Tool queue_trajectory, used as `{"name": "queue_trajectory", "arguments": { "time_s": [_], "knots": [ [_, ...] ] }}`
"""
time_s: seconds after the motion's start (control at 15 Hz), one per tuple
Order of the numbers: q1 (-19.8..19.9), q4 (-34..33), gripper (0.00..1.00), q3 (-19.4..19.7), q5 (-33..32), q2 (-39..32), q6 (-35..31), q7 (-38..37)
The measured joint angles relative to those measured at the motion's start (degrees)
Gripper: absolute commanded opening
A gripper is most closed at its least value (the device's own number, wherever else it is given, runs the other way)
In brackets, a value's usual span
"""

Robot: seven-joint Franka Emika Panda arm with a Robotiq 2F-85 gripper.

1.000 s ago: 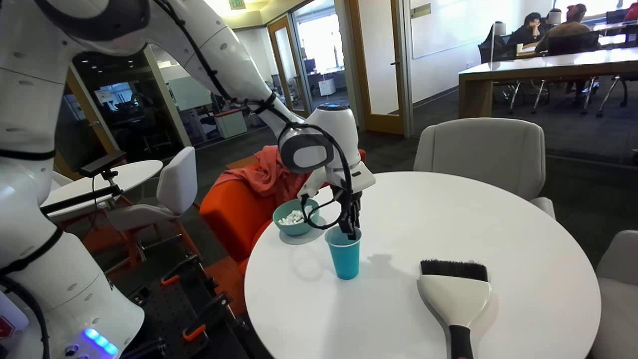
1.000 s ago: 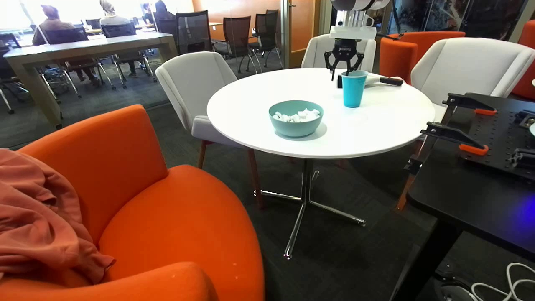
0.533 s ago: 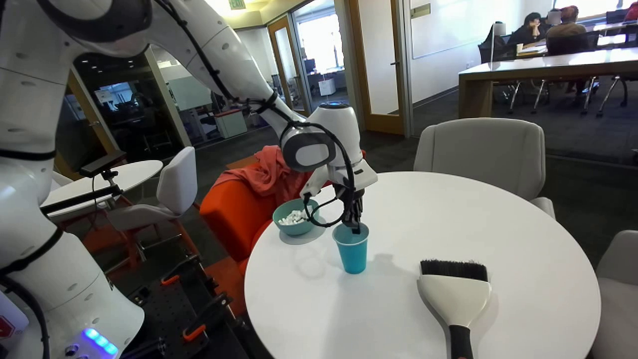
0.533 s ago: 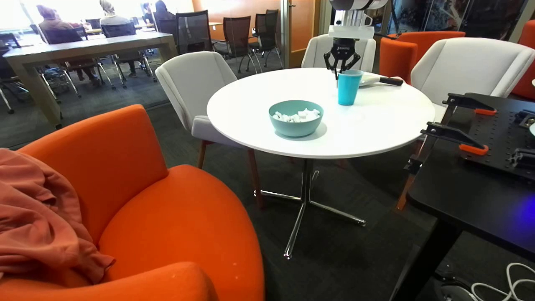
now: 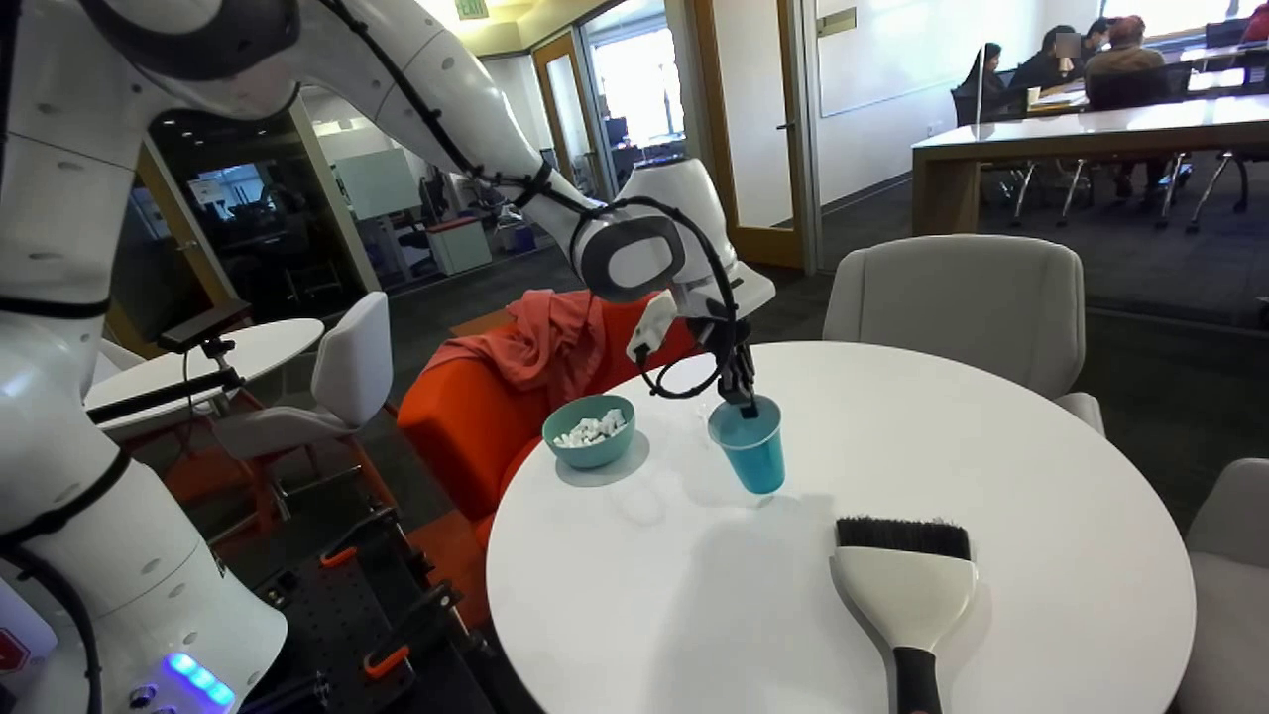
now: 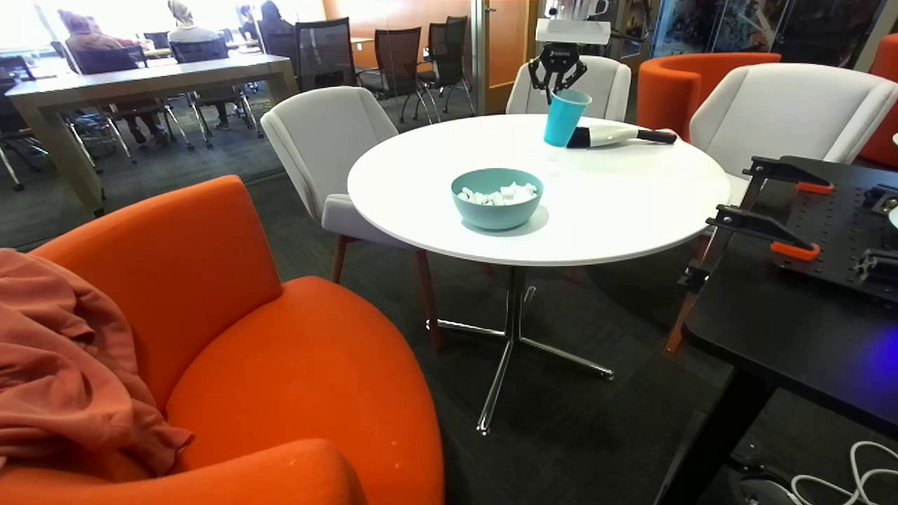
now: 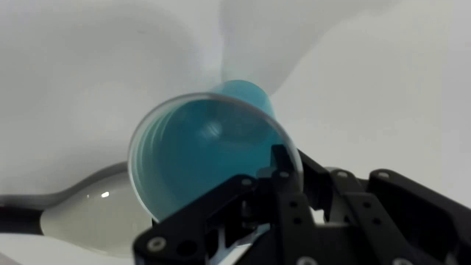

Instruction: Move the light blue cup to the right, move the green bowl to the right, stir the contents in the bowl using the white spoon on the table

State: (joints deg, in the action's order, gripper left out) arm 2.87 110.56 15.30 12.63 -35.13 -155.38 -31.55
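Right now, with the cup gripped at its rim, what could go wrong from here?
The jaws pinch the light blue cup at one side of its rim, so it may swivel or slip. The cup leans, so if lowered like this it could meet the table on its base edge and topple when released. In the wrist view the brush shows partly behind the cup, so moving or lowering it that way might bump the brush.
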Motion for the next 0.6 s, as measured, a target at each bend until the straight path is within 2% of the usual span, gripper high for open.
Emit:
{"name": "queue_trajectory", "arguments": {
  "time_s": [0.27, 0.6],
  "knots": [
    [-2.91, -7.10, 0.02, 4.56, -5.34, -2.38, 0.55, -4.98],
    [-2.18, -19.47, 0.02, 5.63, -7.70, -10.00, 7.05, -6.95]
  ]
}}
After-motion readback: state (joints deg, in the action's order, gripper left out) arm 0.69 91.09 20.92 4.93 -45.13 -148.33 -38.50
